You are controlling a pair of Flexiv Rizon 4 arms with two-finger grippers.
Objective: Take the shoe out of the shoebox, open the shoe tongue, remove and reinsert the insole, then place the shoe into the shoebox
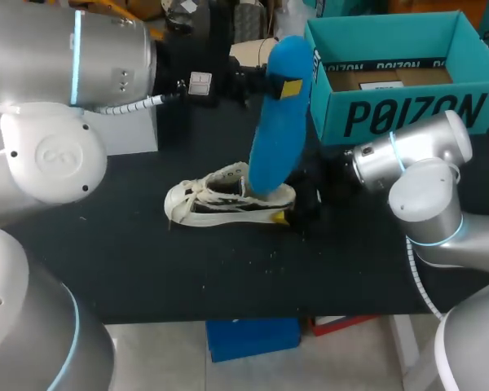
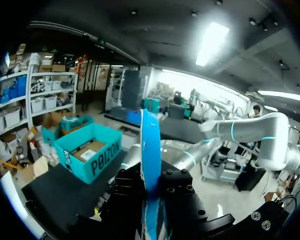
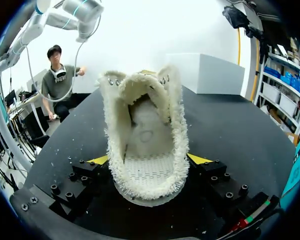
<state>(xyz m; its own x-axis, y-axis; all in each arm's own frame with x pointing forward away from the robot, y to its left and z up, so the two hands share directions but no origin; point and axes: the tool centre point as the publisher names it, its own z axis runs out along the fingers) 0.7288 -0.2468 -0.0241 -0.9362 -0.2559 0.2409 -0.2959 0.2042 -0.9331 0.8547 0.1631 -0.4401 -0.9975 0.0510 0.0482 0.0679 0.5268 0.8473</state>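
Note:
A white low sneaker [image 1: 228, 199] lies on its sole mid-table, toe to the left. My right gripper [image 1: 296, 210] holds its heel; in the right wrist view the shoe [image 3: 145, 150] sits between the yellow fingertips [image 3: 199, 159], which press on both sides of the heel, and the fuzzy mouth gapes towards the camera. A blue insole [image 1: 277, 114] stands nearly upright, its lower end in the air well above the shoe. My left gripper [image 1: 285, 88] is shut on the insole's upper part; the insole [image 2: 151, 150] shows edge-on between the black fingers. The teal shoebox [image 1: 391, 106] stands open at the back right.
A white block [image 1: 134, 130] stands at the back left of the black table [image 1: 228, 277]. The shoebox [image 2: 90, 152] holds a brown cardboard insert. Bare tabletop runs in front of the shoe and to its left.

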